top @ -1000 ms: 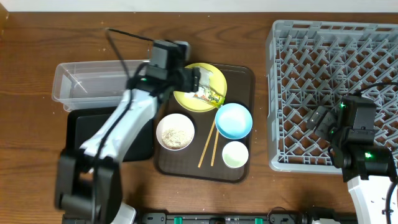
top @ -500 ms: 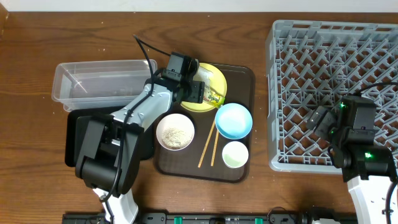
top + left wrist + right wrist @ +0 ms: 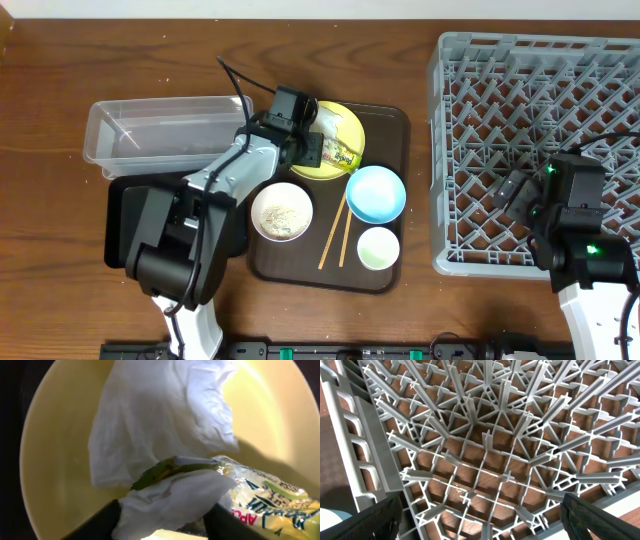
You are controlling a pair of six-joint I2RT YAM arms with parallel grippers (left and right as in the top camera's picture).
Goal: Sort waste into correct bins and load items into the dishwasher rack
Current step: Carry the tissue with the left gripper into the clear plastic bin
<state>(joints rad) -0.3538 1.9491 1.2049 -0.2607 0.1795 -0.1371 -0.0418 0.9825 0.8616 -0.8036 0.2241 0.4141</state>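
Observation:
A crumpled white napkin [image 3: 160,420] and a yellow-green wrapper [image 3: 270,500] lie on the round yellow plate [image 3: 55,460]. My left gripper [image 3: 165,520] is down on the plate, with its fingers closing on a fold of the napkin. From overhead the left gripper [image 3: 312,140] covers the plate's [image 3: 346,124] left part, with the wrapper [image 3: 338,153] beside it. A light blue bowl [image 3: 375,194], a white bowl with rice scraps [image 3: 281,211], a pale cup [image 3: 378,248] and chopsticks [image 3: 335,235] sit nearby. My right gripper [image 3: 485,520] is open and empty over the grey rack [image 3: 470,435].
The dishes stand on a dark brown serving tray [image 3: 392,125]. A clear tub [image 3: 100,140] and a black tray [image 3: 125,225] lie to its left, under my left arm. The rack [image 3: 480,60] fills the right side, with my right gripper [image 3: 515,190] above its lower part.
My left gripper has moved down onto the plate, against the napkin; it barely moved in the last half second. The right arm has not moved.

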